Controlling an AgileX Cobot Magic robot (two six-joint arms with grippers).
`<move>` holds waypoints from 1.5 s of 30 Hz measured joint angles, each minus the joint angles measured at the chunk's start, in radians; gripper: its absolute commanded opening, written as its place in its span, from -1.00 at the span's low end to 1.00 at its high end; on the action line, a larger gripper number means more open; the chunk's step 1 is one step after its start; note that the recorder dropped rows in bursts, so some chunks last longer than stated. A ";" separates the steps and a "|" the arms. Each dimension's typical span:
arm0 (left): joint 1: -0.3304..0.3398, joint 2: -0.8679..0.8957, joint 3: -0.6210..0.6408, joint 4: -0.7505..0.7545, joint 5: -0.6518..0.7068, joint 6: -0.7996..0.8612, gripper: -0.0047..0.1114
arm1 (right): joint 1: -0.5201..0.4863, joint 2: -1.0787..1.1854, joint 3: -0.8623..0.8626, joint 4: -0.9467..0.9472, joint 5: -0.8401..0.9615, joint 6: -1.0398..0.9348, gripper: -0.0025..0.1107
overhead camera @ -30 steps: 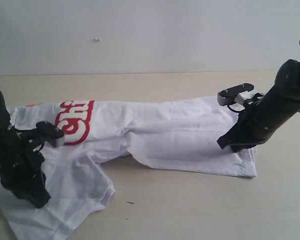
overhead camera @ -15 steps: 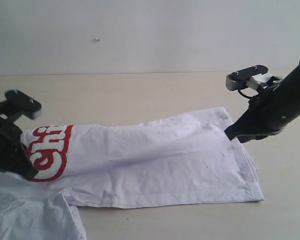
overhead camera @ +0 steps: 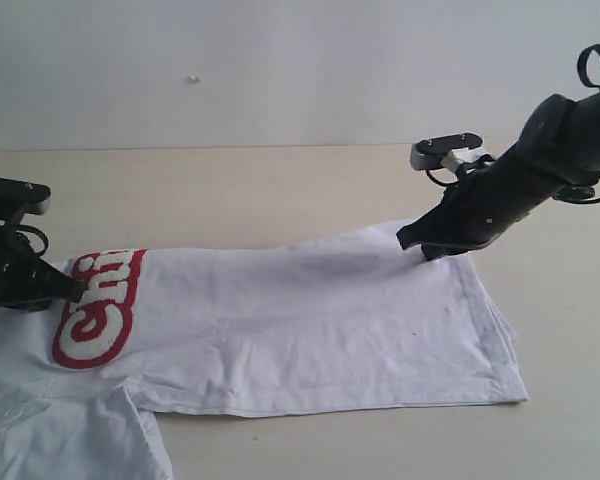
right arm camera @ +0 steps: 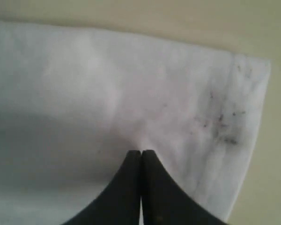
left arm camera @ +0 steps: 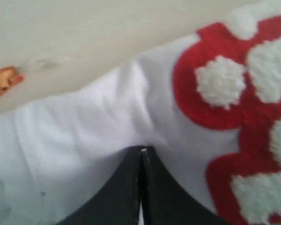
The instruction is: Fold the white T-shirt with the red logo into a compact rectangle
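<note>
Nearest, at the near left, a loose flap of the white T-shirt ran off the picture's edge. Beyond it the cloth lay as a long flat band across the pale table, left to right, soft and creased, with stacked layers showing at the right edge. The red logo sat at the band's left end: fuzzy white letters thickly outlined in red. The left gripper, black, met the shirt's far edge just beside the logo. Its wrist camera showed the jaws pressed together, cloth puckered up at the tips and apparently pinched. It also caught a small orange tag at the fabric's edge, which the exterior view did not resolve. The right gripper came down on the far right corner, its jaws likewise closed tight with fabric gathered at the tips. Only that wrist view showed dark specks near the hemmed corner. Farthest back were bare tabletop and a plain white wall.
</note>
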 measured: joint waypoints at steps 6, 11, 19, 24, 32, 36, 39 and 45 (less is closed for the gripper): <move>0.065 0.047 -0.014 0.007 -0.123 0.008 -0.92 | -0.011 0.069 -0.055 -0.205 -0.057 0.112 -0.96; 0.115 0.054 -0.018 0.007 -0.130 0.008 -0.92 | -0.074 0.067 -0.061 -0.259 -0.046 0.194 -0.96; 0.082 0.019 -0.018 0.007 -0.145 0.008 -0.92 | -0.098 0.037 -0.061 -0.284 -0.033 0.207 -0.96; 0.005 -0.031 -0.018 0.007 -0.190 0.008 -0.92 | -0.061 -0.012 -0.088 -0.200 -0.031 0.156 -0.96; -0.163 0.006 -0.018 0.007 -0.211 0.067 -0.92 | 0.049 0.019 -0.145 -0.087 -0.020 0.082 -0.96; -0.177 0.059 -0.023 0.007 -0.213 0.077 -0.92 | 0.058 0.098 -0.208 -0.079 0.011 0.102 -0.96; -0.175 0.089 -0.049 0.007 -0.229 0.078 -0.92 | 0.058 0.160 -0.239 -0.079 0.018 0.109 -0.96; -0.160 0.136 -0.100 0.007 -0.258 0.080 -0.92 | 0.061 0.202 -0.283 -0.139 0.000 0.147 -0.96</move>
